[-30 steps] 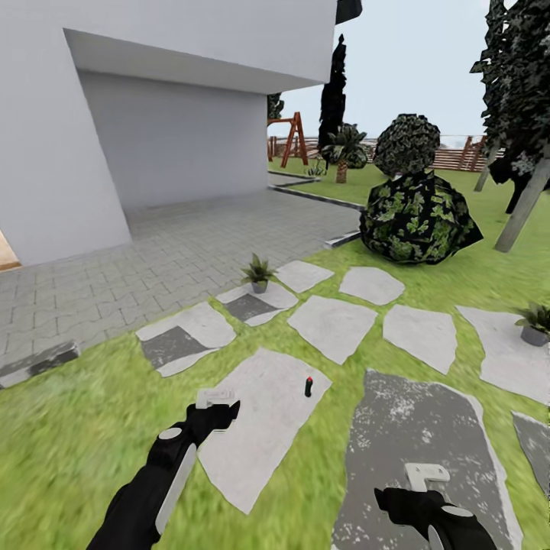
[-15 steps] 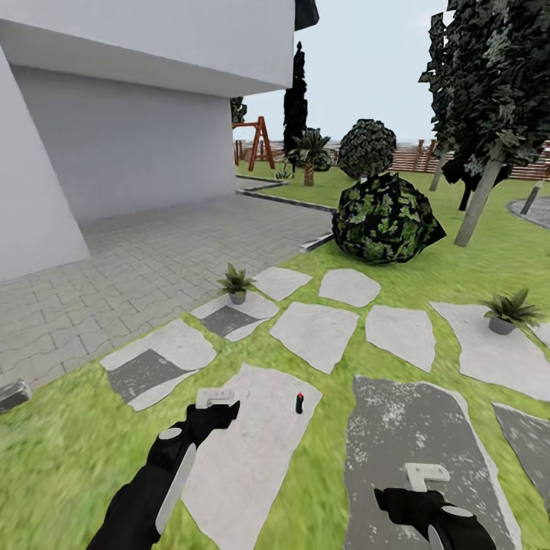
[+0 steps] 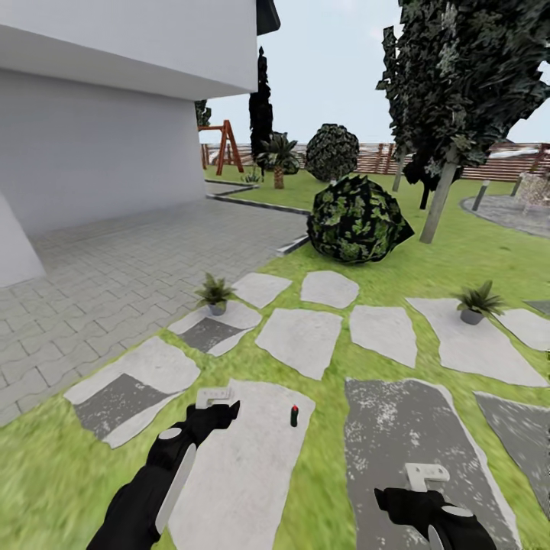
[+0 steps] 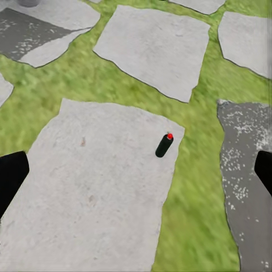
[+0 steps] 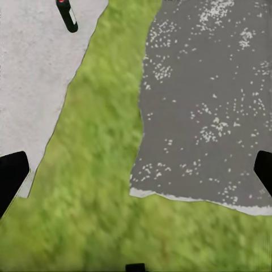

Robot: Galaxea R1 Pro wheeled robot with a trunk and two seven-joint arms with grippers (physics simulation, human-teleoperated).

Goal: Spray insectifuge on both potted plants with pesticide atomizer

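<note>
The pesticide atomizer (image 3: 294,415) is a small dark bottle with a red top, standing on a pale stepping stone (image 3: 244,466) in the garden lawn. It also shows in the left wrist view (image 4: 164,145) and the right wrist view (image 5: 67,15). My left gripper (image 3: 215,397) hangs open over the same stone, to the left of the bottle and apart from it. Over a dark stone, my right gripper (image 3: 426,475) is open and holds nothing. One potted plant (image 3: 215,294) sits on a stone further ahead on the left, the other potted plant (image 3: 477,302) on a stone at the right.
Grey paving (image 3: 114,260) and a white building wall (image 3: 92,137) lie to the left. A big dark round bush (image 3: 355,220) and a tree trunk (image 3: 439,200) stand ahead. A brown slatted fence (image 3: 382,156) closes the back. Several stepping stones cross the grass.
The whole picture has shifted left, so the camera has turned right. Both arms keep their pose. The atomizer stands as before on its stone.
</note>
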